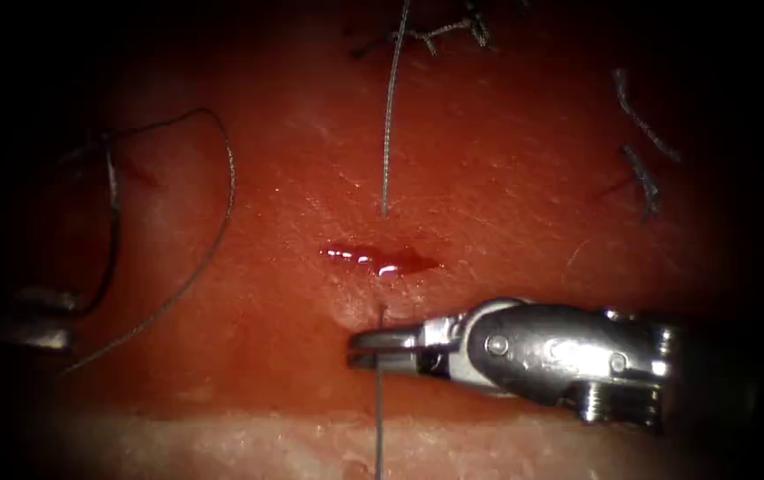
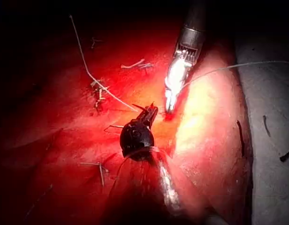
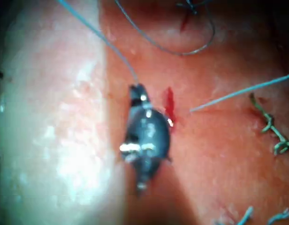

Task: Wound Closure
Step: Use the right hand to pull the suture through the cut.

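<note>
The tissue (image 1: 506,187) has a short cut holding red fluid (image 1: 382,260). Thread (image 1: 388,116) rises from the tissue just beyond the cut and runs up out of view. Just in front of the cut my right tool (image 1: 373,348) is shut on a second stretch of thread (image 1: 378,418), which leaves the tissue there and hangs toward me. The same grip appears in the right wrist view (image 3: 136,90). At the far left, in dim light, my left tool (image 1: 44,316) seems shut on the dark curved needle (image 1: 114,209) near one end. The needle is clear of the tissue.
A long loop of thread (image 1: 222,213) hangs above the tissue between the left tool and the cut. Older knotted stitches and cut thread ends sit at the back (image 1: 453,28) and right (image 1: 644,182). The tissue's pale front edge (image 1: 311,444) is near.
</note>
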### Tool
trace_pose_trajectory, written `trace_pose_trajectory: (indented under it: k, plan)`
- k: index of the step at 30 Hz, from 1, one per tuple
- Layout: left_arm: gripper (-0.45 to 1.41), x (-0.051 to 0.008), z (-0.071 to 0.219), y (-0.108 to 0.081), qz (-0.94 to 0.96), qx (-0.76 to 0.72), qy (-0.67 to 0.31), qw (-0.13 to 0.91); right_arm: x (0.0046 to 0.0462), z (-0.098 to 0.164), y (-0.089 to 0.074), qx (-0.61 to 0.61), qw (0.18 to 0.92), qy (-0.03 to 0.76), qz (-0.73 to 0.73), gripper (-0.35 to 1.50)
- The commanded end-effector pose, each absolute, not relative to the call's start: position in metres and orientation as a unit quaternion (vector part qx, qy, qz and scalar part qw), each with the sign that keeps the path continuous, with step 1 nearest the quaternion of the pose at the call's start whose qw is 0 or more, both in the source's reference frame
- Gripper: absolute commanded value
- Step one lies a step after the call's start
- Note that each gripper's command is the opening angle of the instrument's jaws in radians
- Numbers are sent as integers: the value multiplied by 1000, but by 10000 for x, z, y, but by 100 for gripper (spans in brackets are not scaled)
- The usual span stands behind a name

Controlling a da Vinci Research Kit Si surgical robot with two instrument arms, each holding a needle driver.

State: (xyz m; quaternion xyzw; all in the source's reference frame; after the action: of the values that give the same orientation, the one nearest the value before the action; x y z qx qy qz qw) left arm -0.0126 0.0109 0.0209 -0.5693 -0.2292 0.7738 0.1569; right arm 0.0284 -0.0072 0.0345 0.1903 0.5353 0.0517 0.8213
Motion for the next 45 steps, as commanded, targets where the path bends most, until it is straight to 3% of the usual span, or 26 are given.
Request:
trace_pose_trajectory:
  k: [1,9,25,26,27,28,29,30,31,32,35,39,45]
  plan:
    - [-45,-131,215,111,774,-570,-229,156,291,346,-78,199,818,537,55,-35]
    - [-45,-131,216,110,774,-570,-229,156,296,306,-105,324,781,524,103,-35]
    - [-45,-133,217,109,774,-570,-229,155,298,316,-101,339,768,532,110,-35]
    - [-45,-133,217,110,774,-570,-229,155,296,318,-99,336,766,538,106,-6]
    - [-45,-133,218,110,774,-570,-229,155,286,315,-103,332,767,542,93,-35]
    - [-45,-133,218,109,774,-570,-229,155,285,313,-105,331,768,542,89,-35]
    - [-45,-133,218,110,774,-570,-229,155,287,311,-106,330,768,542,86,47]
    - [-45,-133,218,110,774,-570,-229,155,289,311,-105,317,769,548,83,101]
    - [-45,-133,218,110,774,-570,-229,155,292,311,-104,308,772,550,84,128]
    - [-45,-134,219,110,774,-570,-229,155,294,312,-102,301,773,551,86,141]
    - [-45,-133,219,109,774,-570,-228,155,289,314,-95,284,775,560,71,148]
    - [-45,-132,219,110,774,-570,-229,154,264,306,-79,277,775,562,85,138]
    - [-45,-132,219,110,774,-570,-229,154,240,304,-45,157,801,573,73,133]
